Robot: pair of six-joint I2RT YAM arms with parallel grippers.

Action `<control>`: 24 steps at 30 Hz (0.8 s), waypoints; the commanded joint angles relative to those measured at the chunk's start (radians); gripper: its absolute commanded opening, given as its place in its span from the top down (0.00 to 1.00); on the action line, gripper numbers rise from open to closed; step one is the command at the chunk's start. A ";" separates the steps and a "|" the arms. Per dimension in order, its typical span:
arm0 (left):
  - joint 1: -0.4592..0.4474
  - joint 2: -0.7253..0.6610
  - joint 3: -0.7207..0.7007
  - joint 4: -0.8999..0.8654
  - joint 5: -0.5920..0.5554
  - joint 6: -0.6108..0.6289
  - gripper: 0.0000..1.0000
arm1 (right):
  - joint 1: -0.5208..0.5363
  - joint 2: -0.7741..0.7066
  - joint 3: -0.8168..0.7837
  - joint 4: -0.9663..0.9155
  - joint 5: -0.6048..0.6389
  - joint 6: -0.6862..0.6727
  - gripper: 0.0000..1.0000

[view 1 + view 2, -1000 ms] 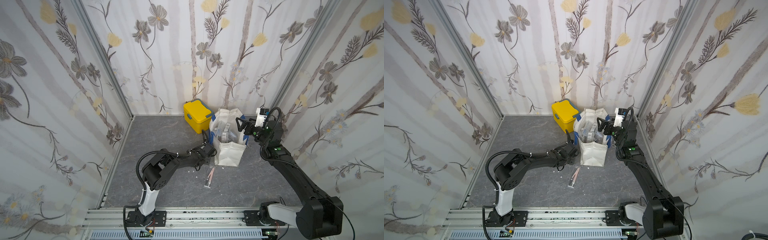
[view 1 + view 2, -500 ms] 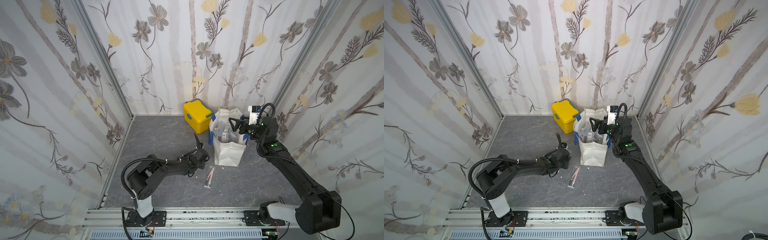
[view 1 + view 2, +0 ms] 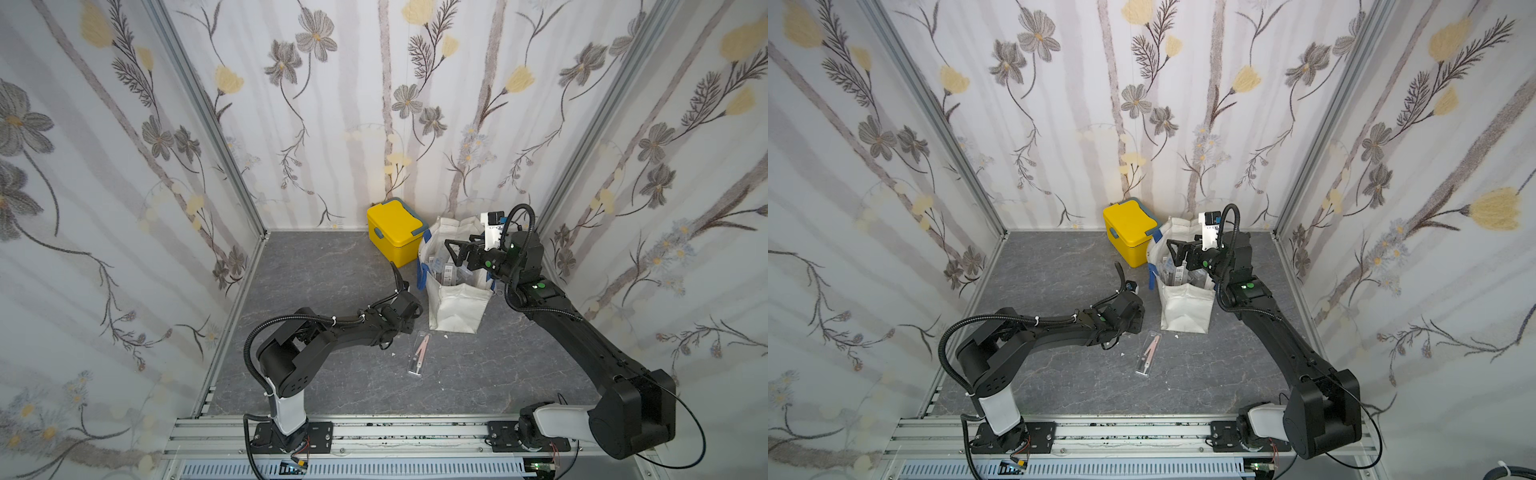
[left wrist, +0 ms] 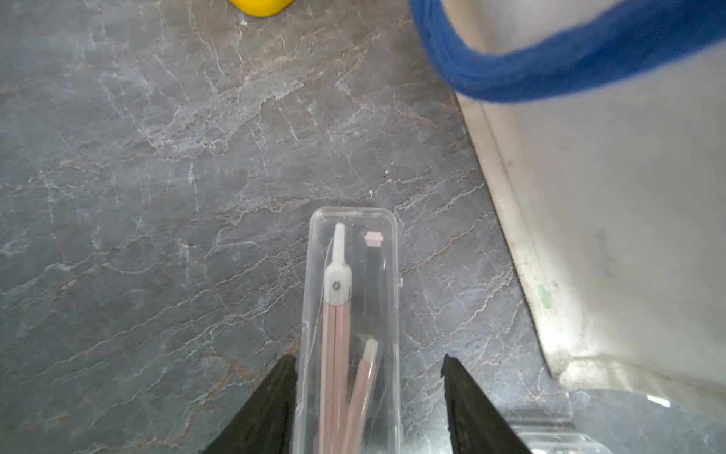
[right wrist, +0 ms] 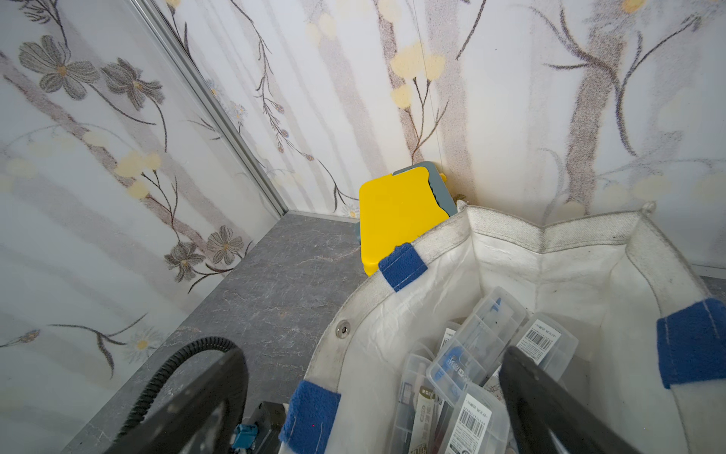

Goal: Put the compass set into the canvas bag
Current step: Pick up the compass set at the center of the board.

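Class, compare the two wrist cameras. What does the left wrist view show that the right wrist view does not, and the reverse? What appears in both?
Left wrist only: the compass set in its clear case, lying on the grey floor between the left gripper's open jaws. Right wrist only: the canvas bag's inside, holding clear barcoded cases, and the flowered walls. Both: the bag with its blue straps, the yellow box and the floor.

Floor (image 3: 324, 270): lidded box (image 3: 395, 232) at back wall | canvas bag (image 3: 455, 303) just right of box | small cases (image 3: 446, 270) inside bag | right gripper (image 3: 453, 252) above bag's mouth | compass set (image 3: 419, 353) flat on floor, just before bag's front-left corner
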 commanded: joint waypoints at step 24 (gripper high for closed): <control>-0.001 0.088 0.081 -0.271 0.034 -0.087 0.59 | 0.002 -0.003 0.003 0.053 -0.018 -0.001 0.01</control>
